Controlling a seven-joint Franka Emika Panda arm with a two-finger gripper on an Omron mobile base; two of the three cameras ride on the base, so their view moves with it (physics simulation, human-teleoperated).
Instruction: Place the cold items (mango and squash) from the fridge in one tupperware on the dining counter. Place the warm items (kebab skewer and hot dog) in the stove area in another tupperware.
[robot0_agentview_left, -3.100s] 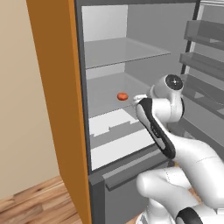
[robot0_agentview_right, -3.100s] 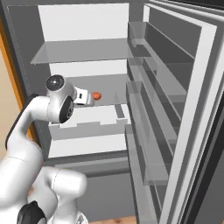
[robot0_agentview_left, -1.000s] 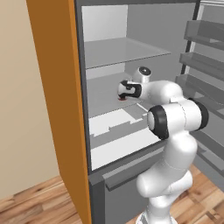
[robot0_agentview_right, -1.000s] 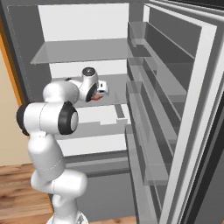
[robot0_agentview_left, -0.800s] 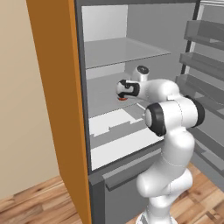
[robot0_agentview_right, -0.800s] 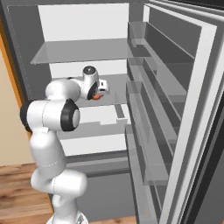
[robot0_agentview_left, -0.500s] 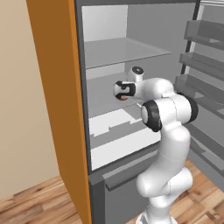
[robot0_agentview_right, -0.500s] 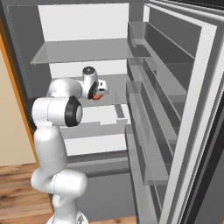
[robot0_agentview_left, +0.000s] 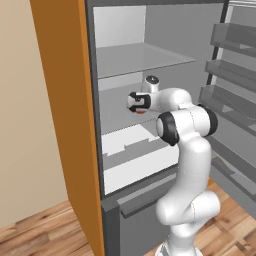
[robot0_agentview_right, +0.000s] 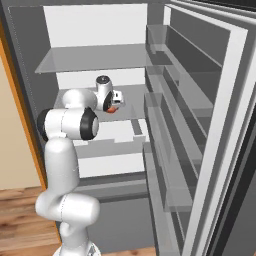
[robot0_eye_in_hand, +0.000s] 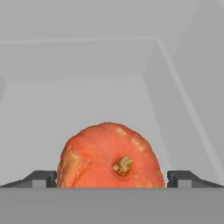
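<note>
Orange squash (robot0_eye_in_hand: 109, 155) — between spread fingers (robot0_eye_in_hand: 41, 178)

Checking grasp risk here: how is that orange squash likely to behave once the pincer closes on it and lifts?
The squash looks rounded and ribbed, so it may roll or twist between the fingers. Its rind looks hard, so probably stiff, not squashy. It fills the gap, so the grip is likely near its widest.

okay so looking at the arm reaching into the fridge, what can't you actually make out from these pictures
- Squash: in the hand view the grey gripper body hides its lower part; in the left base view the hand covers most of it.
- Gripper: the fingertips flank the squash, but contact cannot be made out.
- Fridge shelf: in the right base view the arm blocks its left part.
- Mango: not identifiable.
</note>
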